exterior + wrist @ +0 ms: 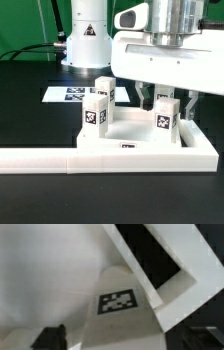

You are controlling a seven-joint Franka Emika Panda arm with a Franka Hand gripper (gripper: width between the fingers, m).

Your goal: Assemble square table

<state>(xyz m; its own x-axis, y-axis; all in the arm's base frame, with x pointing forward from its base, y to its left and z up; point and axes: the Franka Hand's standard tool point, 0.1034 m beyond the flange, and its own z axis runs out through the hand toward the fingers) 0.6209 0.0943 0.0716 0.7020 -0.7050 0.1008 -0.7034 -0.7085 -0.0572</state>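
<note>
1. Nearest the exterior camera, one long white rail (40,158) runs across the black table (30,120), and its far end turns up along the exterior view's right side of the tabletop
2. One white square tabletop (140,140) lies flat just behind that rail, raised rim upward, with a single small black-and-white tag (128,146) on its near wall
3. Four short white legs can be counted, all upright and each showing a tag: the front left leg (95,113) stands at the tabletop's corner on the exterior view's left, the rear left leg (106,90) stands just behind it, and the right leg (166,116) stands inside the tray on the exterior view's right, with the fourth just behind it
4. One gripper (169,102) hangs over the right leg with its two fingers (148,100) spread wide, one on each side of the block; a gap shows at both sides, so it has hold of nothing
5. In the wrist view, one leg's tagged face (118,301) fills the frame close up, the tabletop's rim (170,272) angles past it, and two dark fingertips show at the edge
6. Farther back, one marker board (68,95) lies flat on the table
7. Farthest off, the one arm's white base (86,40) rises behind the board
</note>
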